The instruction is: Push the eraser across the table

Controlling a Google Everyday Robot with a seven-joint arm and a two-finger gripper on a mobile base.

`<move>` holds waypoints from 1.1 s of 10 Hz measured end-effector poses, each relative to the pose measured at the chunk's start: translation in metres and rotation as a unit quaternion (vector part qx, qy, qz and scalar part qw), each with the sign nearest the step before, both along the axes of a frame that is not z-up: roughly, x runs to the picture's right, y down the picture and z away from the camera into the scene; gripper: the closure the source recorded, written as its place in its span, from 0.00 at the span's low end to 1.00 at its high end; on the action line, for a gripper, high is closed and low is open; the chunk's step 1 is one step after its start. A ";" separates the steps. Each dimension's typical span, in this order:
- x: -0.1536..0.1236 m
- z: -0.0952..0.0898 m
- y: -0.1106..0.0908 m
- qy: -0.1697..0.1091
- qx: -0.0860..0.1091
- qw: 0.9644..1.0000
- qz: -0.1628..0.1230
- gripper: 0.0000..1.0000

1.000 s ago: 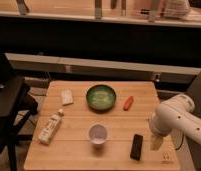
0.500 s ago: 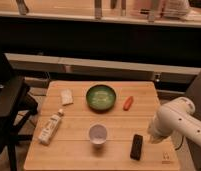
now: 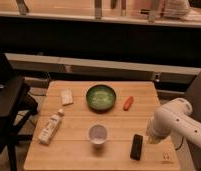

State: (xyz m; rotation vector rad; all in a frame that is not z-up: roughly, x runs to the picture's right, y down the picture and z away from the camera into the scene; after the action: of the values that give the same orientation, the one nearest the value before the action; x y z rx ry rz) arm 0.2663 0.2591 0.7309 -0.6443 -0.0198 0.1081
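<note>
The eraser, a flat black bar, lies lengthwise near the front right of the light wooden table. My gripper is at the end of the white arm coming in from the right. It hangs low over the tabletop just right of the eraser's far end. Whether it touches the eraser is not clear. The arm's bulky white housing hides much of the gripper.
A white cup stands left of the eraser. A green bowl and an orange piece sit farther back. A pale block and a white bottle lie on the left. A dark chair stands beside the table's left edge.
The arm's end has sunk a little and shifted slightly left, closer to the eraser. The eraser and the other objects have stayed in place.
</note>
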 end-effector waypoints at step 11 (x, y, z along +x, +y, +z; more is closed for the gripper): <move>-0.019 0.029 0.009 -0.009 -0.016 0.999 -0.030 1.00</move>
State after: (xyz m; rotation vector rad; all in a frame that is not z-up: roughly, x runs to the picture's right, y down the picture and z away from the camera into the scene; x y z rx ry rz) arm 0.2469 0.2682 0.7599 -0.6775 -0.0153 0.0457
